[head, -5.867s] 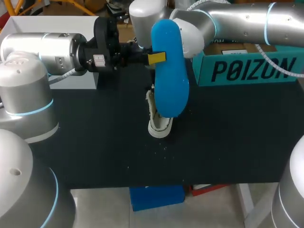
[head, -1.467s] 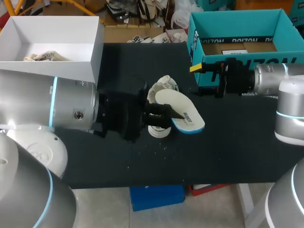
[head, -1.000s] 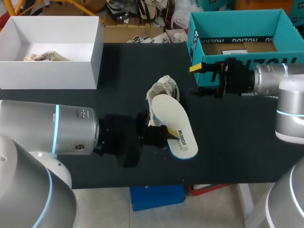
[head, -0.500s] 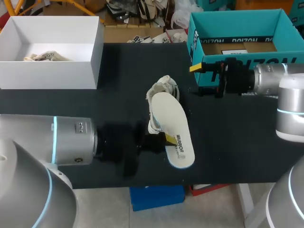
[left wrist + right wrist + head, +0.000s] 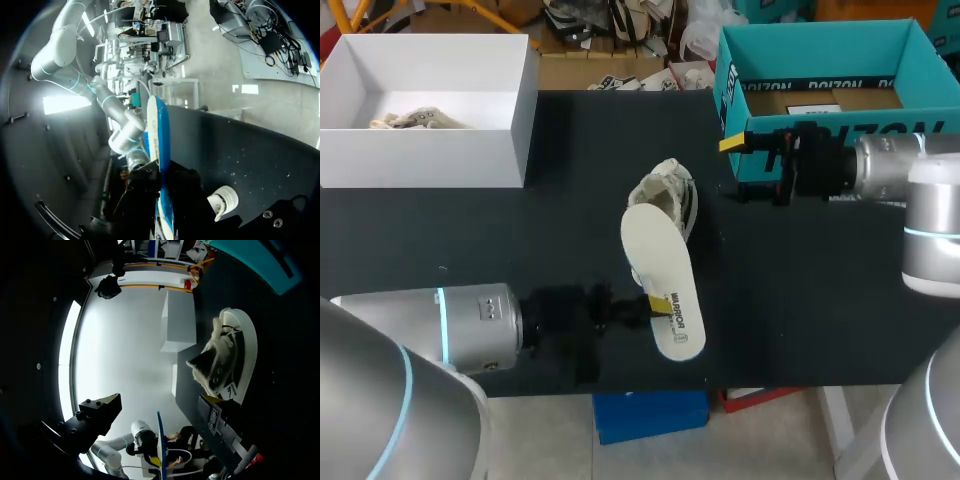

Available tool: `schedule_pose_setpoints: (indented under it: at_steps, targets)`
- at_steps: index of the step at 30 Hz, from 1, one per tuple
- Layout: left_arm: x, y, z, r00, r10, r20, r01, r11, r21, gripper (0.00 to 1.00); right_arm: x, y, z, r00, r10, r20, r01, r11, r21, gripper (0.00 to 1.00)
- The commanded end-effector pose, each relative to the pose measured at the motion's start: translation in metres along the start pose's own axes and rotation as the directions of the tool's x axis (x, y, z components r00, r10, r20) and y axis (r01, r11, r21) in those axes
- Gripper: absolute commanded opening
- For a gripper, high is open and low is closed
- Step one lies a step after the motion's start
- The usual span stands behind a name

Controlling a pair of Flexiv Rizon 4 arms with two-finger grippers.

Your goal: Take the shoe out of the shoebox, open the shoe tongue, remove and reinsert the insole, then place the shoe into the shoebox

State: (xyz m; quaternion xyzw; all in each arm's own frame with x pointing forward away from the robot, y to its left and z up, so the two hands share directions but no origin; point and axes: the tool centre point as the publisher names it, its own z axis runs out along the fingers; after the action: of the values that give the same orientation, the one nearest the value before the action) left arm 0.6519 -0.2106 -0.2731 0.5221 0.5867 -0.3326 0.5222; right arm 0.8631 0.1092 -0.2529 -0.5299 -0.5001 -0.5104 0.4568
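head view shows the left gripper [image 5: 658, 305] clamped on the near end of the white-and-blue foam insole [image 5: 660, 265], its long axis pointing at the cream canvas shoe [image 5: 670, 195] just beyond, while the farther right gripper [image 5: 161, 400] hangs spread and empty.

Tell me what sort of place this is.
Probably a robot lab bench for handling footwear: a black table, a shoe, an insole in the left gripper, and a teal shoebox.
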Motion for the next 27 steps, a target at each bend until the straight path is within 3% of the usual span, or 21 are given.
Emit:
schedule_pose_setpoints:
  at_steps: [1,16,27]
  targets:
    - [0.016,0.030,0.013,0.994,0.034,0.103,-0.037,0.999,0.028,0.00,-0.001,0.000,0.001,1.000,0.000,0.001,0.000,1.000,-0.002,1.00]
    - [0.027,0.102,0.033,0.987,0.105,0.122,-0.111,0.993,0.044,0.00,-0.001,0.000,0.001,1.000,0.000,0.001,0.000,1.000,-0.002,1.00]
    - [0.023,0.125,0.042,0.986,0.124,0.112,-0.129,0.991,0.030,0.00,-0.001,0.000,0.001,1.000,0.000,0.001,0.000,1.000,-0.002,1.00]
